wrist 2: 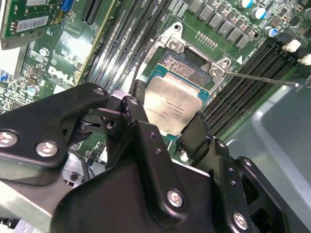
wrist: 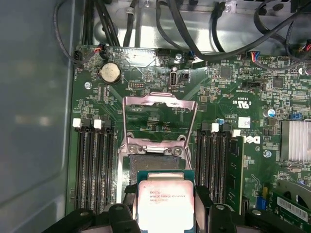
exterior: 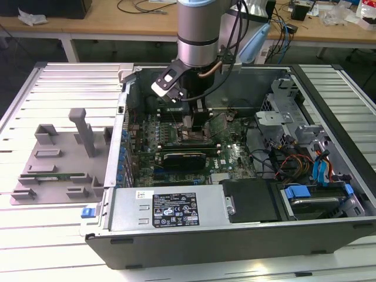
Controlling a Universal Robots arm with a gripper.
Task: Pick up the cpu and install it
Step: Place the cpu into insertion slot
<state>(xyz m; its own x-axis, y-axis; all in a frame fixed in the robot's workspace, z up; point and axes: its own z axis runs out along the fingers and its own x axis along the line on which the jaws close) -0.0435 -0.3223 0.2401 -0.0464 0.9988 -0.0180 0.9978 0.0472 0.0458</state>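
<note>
The cpu (wrist 2: 172, 108) (wrist: 165, 205), a flat square chip with a silvery top plate, sits between the black fingers (wrist 2: 137, 104) (wrist: 202, 198) of my gripper (wrist 2: 167, 116) (wrist: 165, 200), which is shut on its two opposite edges. It hangs just over the near part of the open socket (wrist 2: 188, 65) (wrist: 156, 158) on the green motherboard. The socket's metal load frame (wrist: 160, 120) stands flipped up behind it, and its thin lever (wrist 2: 262, 77) sticks out to one side. In the exterior view the gripper (exterior: 197, 126) reaches down into the middle of the open computer case (exterior: 329, 106).
Black memory slots (wrist: 92, 170) (wrist: 214, 165) flank the socket on both sides. A coin battery (wrist: 110, 73), a heatsink (wrist: 295, 141) and cables (wrist: 218, 29) lie around it. Outside the case, at the exterior view's left, stands a grey fixture (exterior: 59, 158); the power supply (exterior: 170, 208) lies in front.
</note>
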